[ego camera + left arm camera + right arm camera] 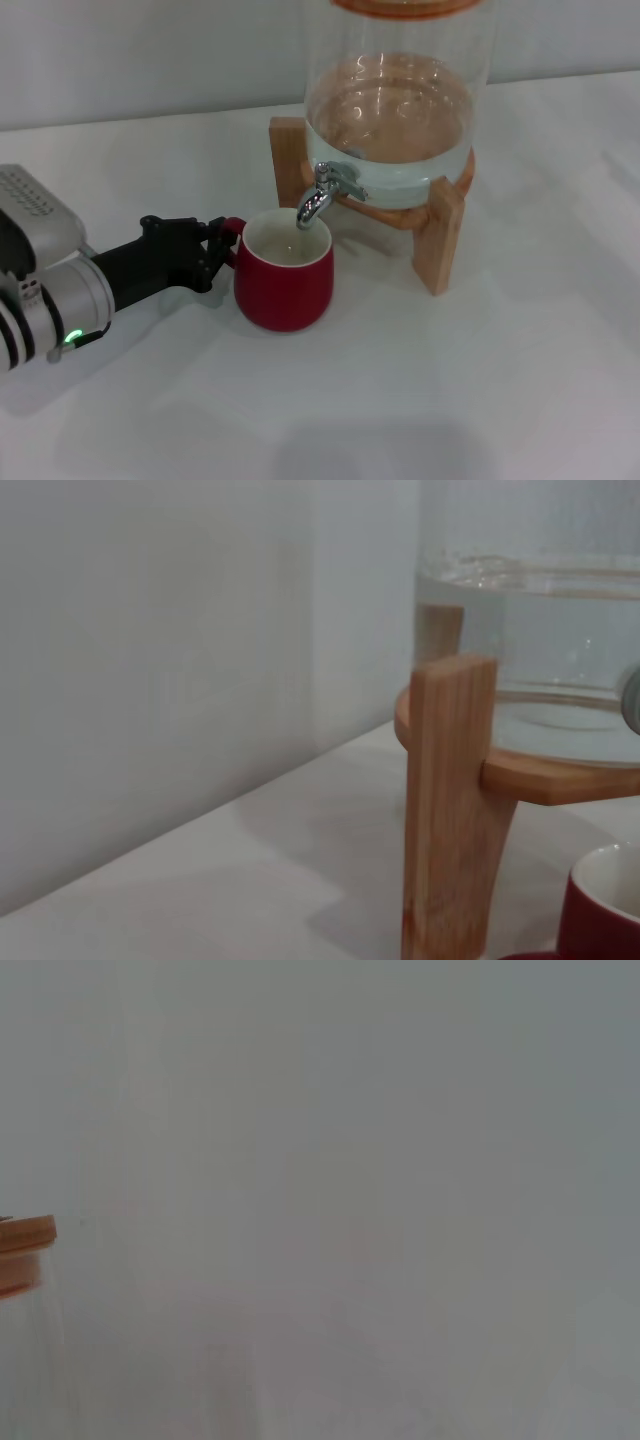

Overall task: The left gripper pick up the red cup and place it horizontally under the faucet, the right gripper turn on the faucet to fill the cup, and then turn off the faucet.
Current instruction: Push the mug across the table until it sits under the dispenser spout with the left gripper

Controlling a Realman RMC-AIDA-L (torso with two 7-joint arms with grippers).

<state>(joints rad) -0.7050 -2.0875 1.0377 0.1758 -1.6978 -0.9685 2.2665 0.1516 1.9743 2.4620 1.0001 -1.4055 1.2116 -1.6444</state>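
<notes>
The red cup (285, 285) stands upright on the white table, its cream-white mouth directly below the spout of the chrome faucet (322, 195). No stream of water shows at the spout. My left gripper (226, 240), a slim black claw, reaches in from the left and is shut on the cup's small handle. In the left wrist view only the cup's rim (603, 905) shows in a corner. My right gripper is out of view.
The faucet sits on a glass water jar (395, 110), partly filled, resting on a wooden stand (442, 235). One stand leg (450, 810) is close beside the cup. The jar's wooden lid (22, 1250) shows in the right wrist view. A pale wall runs behind the table.
</notes>
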